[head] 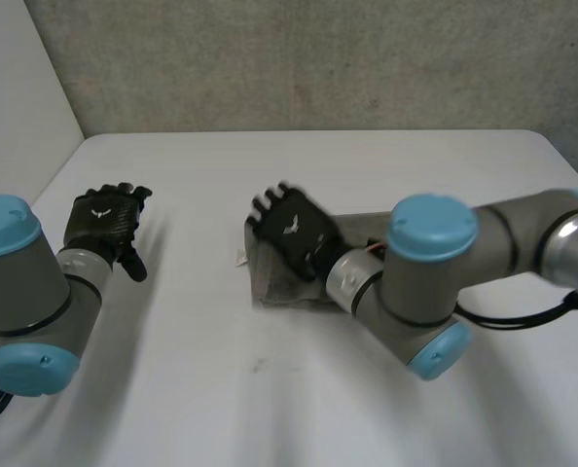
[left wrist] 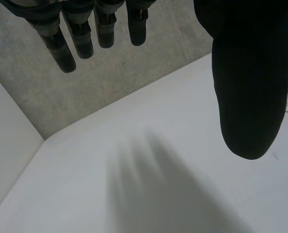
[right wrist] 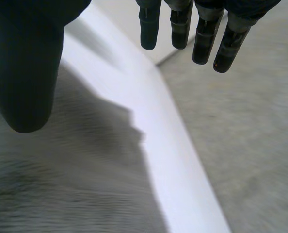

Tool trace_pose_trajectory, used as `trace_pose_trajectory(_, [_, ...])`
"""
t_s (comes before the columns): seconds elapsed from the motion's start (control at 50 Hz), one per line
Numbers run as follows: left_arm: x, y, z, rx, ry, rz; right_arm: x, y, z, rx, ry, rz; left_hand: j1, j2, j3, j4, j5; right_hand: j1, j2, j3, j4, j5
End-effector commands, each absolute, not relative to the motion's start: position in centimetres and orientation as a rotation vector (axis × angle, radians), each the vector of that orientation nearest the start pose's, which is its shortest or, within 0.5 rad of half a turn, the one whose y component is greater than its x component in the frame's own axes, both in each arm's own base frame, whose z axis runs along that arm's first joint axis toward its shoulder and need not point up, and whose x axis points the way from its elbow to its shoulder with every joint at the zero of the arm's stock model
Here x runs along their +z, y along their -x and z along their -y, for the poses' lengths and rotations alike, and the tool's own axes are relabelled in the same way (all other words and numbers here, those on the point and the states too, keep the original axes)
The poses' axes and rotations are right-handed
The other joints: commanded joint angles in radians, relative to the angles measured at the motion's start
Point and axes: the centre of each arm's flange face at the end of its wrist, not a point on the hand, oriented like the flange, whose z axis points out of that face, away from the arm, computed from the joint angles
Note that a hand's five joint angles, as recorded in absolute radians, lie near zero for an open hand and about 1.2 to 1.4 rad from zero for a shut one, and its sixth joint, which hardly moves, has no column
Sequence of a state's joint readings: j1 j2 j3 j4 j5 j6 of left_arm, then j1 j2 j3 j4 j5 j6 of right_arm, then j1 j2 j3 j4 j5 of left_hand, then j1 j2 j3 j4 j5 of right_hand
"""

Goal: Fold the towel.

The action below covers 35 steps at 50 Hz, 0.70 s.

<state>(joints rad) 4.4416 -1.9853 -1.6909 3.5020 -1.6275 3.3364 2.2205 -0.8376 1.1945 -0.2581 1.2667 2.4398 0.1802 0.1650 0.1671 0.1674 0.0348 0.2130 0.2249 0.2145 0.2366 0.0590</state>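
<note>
- Left arm (head: pixel 31 292): comes in from the near left, with the wrist angled up and away from the camera.
- Left hand (head: pixel 102 222): held over bare tabletop (head: pixel 192 370) on the left side, well apart from the towel. The back of the hand faces the head camera and the fingertips point toward the far wall (head: pixel 318 58).
- Left hand, wrist view: the fingers (left wrist: pixel 66 48) are straight and slightly spread, and the thumb (left wrist: pixel 250 87) stands wide of them. Nothing is held, and the white surface lies under the palm.
- Towel (head: pixel 274 282): grey, lying flat near the middle of the tabletop as a compact folded rectangle, partly covered by the right hand and wrist.
- Right hand (head: pixel 294 226): over the far-left part of the towel, palm down, with the fingertips reaching toward the cloth's far-left corner.
- Right hand, wrist view: the fingers (right wrist: pixel 183 26) are straight and relaxed with the thumb (right wrist: pixel 23 73) set apart, gripping nothing. Ribbed grey cloth (right wrist: pixel 61 184) lies under the palm. I cannot tell whether the hand touches it.
- Right arm (head: pixel 435 263): enters from the right edge, with the elbow bent near the towel's right end and the forearm angled back across the cloth.
</note>
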Motion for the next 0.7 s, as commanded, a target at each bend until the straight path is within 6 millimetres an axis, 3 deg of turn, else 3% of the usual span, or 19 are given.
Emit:
trace_pose_trajectory(0.02, [16.5,21.7,30.9,-2.019,-0.502,-2.361,21.8,-35.7,26.9,-1.979,1.140,-1.695,-0.006,0.010,0.007,0.007,-0.035,-0.038,-0.050,-0.040,-0.062,-0.059])
trace_pose_trajectory(0.1, [16.5,21.9,30.7,-2.019,-0.514,-2.366,21.8,-31.8,28.3,-1.876,0.873,-1.858,-0.006,0.010,0.007,0.007,-0.035,-0.038,-0.050,-0.040,-0.062,-0.059])
trace_pose_trajectory(0.12, [16.4,22.0,30.6,-2.018,-0.517,-2.368,21.8,-31.8,28.3,-1.875,0.872,-1.859,-0.006,0.010,0.007,0.007,-0.035,-0.038,-0.050,-0.040,-0.062,-0.059])
trace_pose_trajectory(0.16, [16.4,22.1,30.3,-2.016,-0.524,-2.372,20.2,-29.5,28.7,-1.797,0.788,-1.982,-0.006,0.010,0.007,0.007,-0.035,-0.038,-0.050,-0.040,-0.062,-0.059])
trace_pose_trajectory(0.22, [16.3,22.5,29.7,-2.016,-0.549,-2.382,19.2,-28.1,29.1,-1.771,0.765,-2.051,-0.006,0.010,0.007,0.007,-0.035,-0.038,-0.050,-0.040,-0.062,-0.059])
trace_pose_trajectory(0.26, [16.2,23.0,29.3,-2.020,-0.569,-2.386,17.5,-25.2,30.1,-1.743,0.699,-2.167,-0.006,0.010,0.007,0.007,-0.035,-0.038,-0.050,-0.040,-0.062,-0.059])
trace_pose_trajectory(0.28, [16.3,23.5,28.9,-2.026,-0.592,-2.390,17.5,-25.2,30.1,-1.743,0.698,-2.168,-0.006,0.010,0.007,0.007,-0.035,-0.038,-0.050,-0.040,-0.062,-0.059])
trace_pose_trajectory(0.32, [16.3,23.9,28.5,-2.032,-0.610,-2.394,16.2,-23.0,30.6,-1.709,0.643,-2.246,-0.006,0.010,0.007,0.007,-0.035,-0.038,-0.050,-0.040,-0.062,-0.059])
trace_pose_trajectory(0.44, [16.3,24.6,27.4,-2.038,-0.646,-2.405,14.1,-21.2,31.3,-1.657,0.585,-2.335,-0.006,0.010,0.007,0.007,-0.035,0.101,0.089,0.099,0.077,0.080])
trace_pose_trajectory(0.48, [16.4,24.7,27.1,-2.044,-0.649,-2.405,12.9,-20.1,32.1,-1.616,0.560,-2.362,-0.006,0.010,0.007,0.007,-0.035,0.346,0.335,0.345,0.323,0.326])
trace_pose_trajectory(0.66, [17.4,25.1,26.3,-2.118,-0.562,-2.474,12.2,-20.3,32.4,-1.567,0.580,-2.288,-0.006,0.010,0.007,0.007,-0.035,0.556,0.544,0.555,0.532,0.535])
trace_pose_trajectory(0.7, [17.7,25.0,26.3,-2.141,-0.518,-2.498,12.2,-20.4,32.5,-1.582,0.584,-2.276,-0.005,0.010,0.008,0.008,-0.034,0.728,0.716,0.727,0.705,0.708])
